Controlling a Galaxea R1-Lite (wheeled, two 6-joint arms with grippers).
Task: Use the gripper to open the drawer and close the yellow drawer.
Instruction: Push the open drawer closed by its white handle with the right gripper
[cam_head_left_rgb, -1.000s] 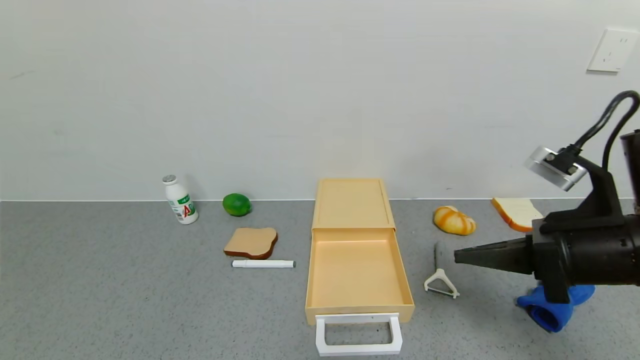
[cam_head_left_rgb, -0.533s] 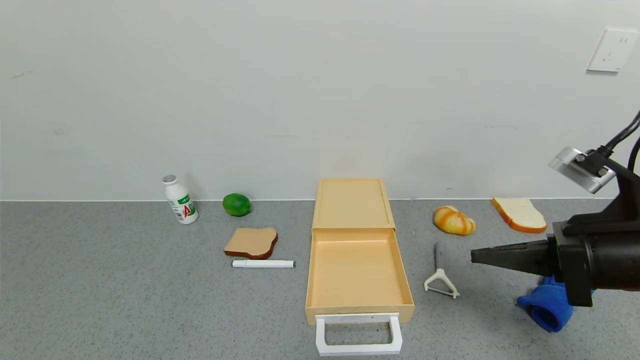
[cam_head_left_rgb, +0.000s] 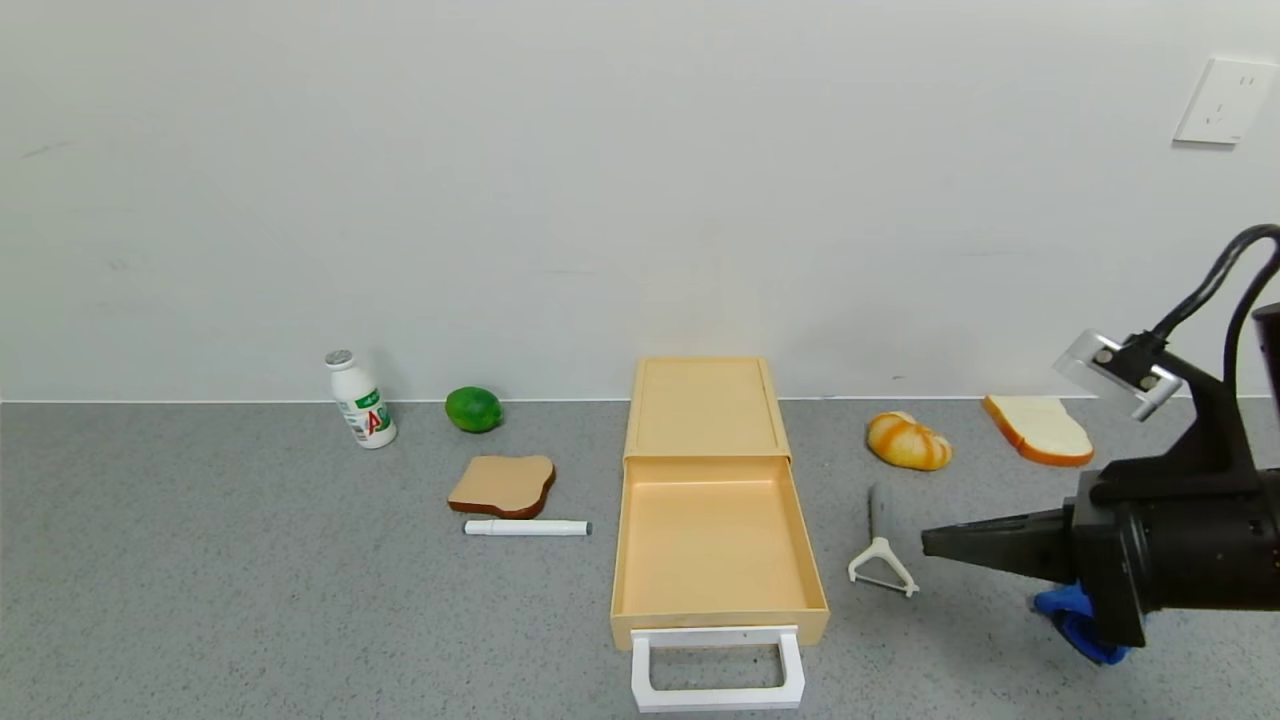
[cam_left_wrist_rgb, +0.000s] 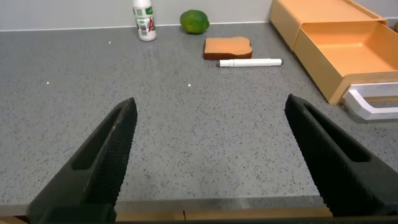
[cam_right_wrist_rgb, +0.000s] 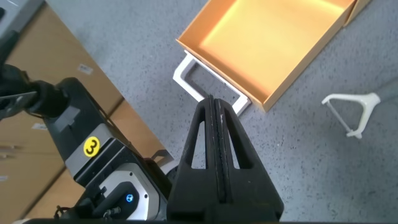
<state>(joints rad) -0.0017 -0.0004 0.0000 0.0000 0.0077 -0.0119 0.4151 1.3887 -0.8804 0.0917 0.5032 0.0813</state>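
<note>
The pale yellow-tan drawer (cam_head_left_rgb: 712, 440) stands at the table's middle with its tray (cam_head_left_rgb: 712, 545) slid out toward me and empty. Its white loop handle (cam_head_left_rgb: 717, 668) is at the front edge. My right gripper (cam_head_left_rgb: 930, 542) is shut and empty, held above the table to the right of the tray, pointing left. In the right wrist view its pressed fingers (cam_right_wrist_rgb: 213, 124) point toward the handle (cam_right_wrist_rgb: 208, 87) and the tray (cam_right_wrist_rgb: 267, 43). My left gripper (cam_left_wrist_rgb: 211, 112) is open and empty over bare table near the front edge, with the drawer (cam_left_wrist_rgb: 339, 43) off to its side.
A white peeler (cam_head_left_rgb: 880, 560) lies just right of the tray. A blue object (cam_head_left_rgb: 1075, 615) sits under my right arm. A bun (cam_head_left_rgb: 908, 441) and white bread slice (cam_head_left_rgb: 1038, 428) are behind. A toast slice (cam_head_left_rgb: 503, 484), white marker (cam_head_left_rgb: 527, 527), lime (cam_head_left_rgb: 473, 409) and bottle (cam_head_left_rgb: 360, 399) lie left.
My right gripper drew back to the right, then came back left and lower, its tip now near the peeler. The drawer has not moved.
</note>
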